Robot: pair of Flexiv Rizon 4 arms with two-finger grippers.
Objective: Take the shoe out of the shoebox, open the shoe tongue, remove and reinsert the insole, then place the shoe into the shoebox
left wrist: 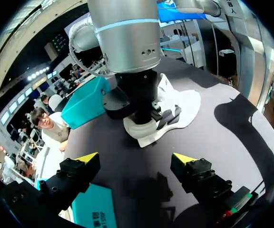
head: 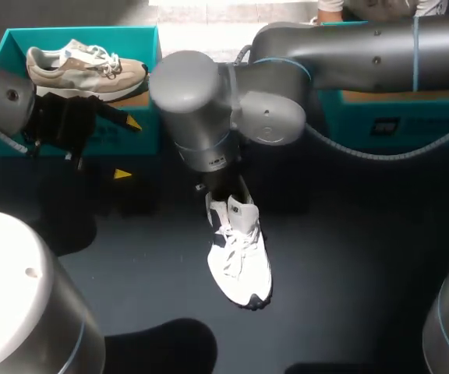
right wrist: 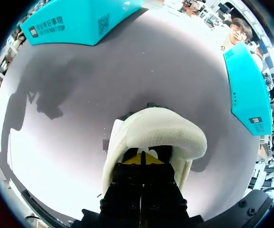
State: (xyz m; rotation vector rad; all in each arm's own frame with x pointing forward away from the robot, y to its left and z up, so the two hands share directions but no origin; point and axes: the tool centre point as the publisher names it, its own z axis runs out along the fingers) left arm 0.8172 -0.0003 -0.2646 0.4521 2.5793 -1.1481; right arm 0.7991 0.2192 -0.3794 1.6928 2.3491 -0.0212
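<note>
Our right arm reaches across from the right and comes down at mid-table, where its right gripper (right wrist: pixel 144 159) sits inside the heel opening of the white lace-up sneaker (head: pixel 242 253) with dark trim. From the right wrist, the two yellow tips are pressed together, with the sneaker's pale padded heel rim arching just ahead of them. We cannot tell whether anything is pinched between them. The sneaker lies upright on the dark grey table (head: pixel 349 257), outside any box, with its toe pointing toward us and its heel under the right arm's wrist. Our left gripper (head: pixel 128 148) hangs above the table at the left with its fingers spread wide and nothing between them. It is well apart from the sneaker, which lies ahead of it in the left wrist view. Just behind it stands the open teal cardboard shoebox (head: pixel 76 33), holding a beige and tan sneaker (head: pixel 84 66) that lies on its side. A second teal box (head: pixel 396 121) stands at the far right of the table, partly under the right arm.
</note>
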